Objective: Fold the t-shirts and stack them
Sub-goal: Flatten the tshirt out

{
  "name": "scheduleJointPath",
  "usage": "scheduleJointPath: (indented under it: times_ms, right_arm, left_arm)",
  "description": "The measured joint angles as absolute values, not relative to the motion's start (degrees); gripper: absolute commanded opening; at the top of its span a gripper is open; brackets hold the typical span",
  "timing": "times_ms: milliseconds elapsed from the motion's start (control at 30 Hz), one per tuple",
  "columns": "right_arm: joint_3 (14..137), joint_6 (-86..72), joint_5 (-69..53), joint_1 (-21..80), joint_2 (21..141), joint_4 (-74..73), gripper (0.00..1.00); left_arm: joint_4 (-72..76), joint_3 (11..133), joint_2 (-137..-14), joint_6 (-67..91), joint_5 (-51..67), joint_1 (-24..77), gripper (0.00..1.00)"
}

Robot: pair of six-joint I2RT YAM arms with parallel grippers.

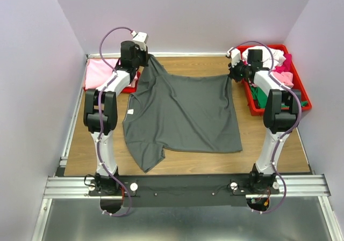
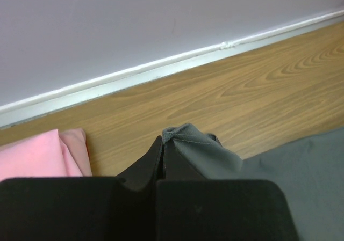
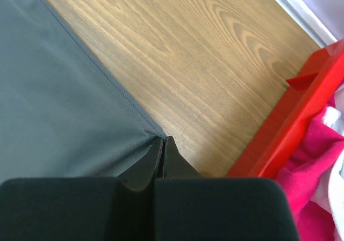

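Note:
A large dark grey t-shirt (image 1: 183,112) lies spread on the wooden table, a small white label (image 1: 129,111) at its left edge. My left gripper (image 1: 144,57) is shut on the shirt's far left corner (image 2: 185,136) and holds it raised. My right gripper (image 1: 235,72) is shut on the far right corner (image 3: 156,136). The cloth stretches between the two grippers. A pink shirt (image 1: 99,72) lies folded at the far left. Pink, white, magenta and green shirts (image 1: 277,74) are piled in a tray at the right.
A red tray (image 1: 252,104) stands at the far right, its rim close to my right gripper (image 3: 279,139). Another red tray (image 1: 129,88) sits under the pink shirt at the far left. The back wall's white ledge (image 2: 161,69) runs just beyond the left gripper.

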State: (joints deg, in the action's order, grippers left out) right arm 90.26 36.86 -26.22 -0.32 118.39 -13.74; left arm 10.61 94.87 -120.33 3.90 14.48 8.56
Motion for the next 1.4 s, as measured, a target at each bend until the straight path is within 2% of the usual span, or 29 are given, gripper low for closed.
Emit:
scheduleJointPath:
  times_ms: [633, 1400]
  right_arm:
    - [79.44, 39.09, -27.03, -0.32, 104.79, -13.21, 0.00]
    - [70.85, 41.19, -30.00, -0.32, 98.17, -13.34, 0.00]
  left_arm:
    - [17.56, 77.56, -104.09, 1.21, 16.93, 7.84, 0.00]
    - [17.93, 70.52, -101.23, -1.61, 20.12, 7.84, 0.00]
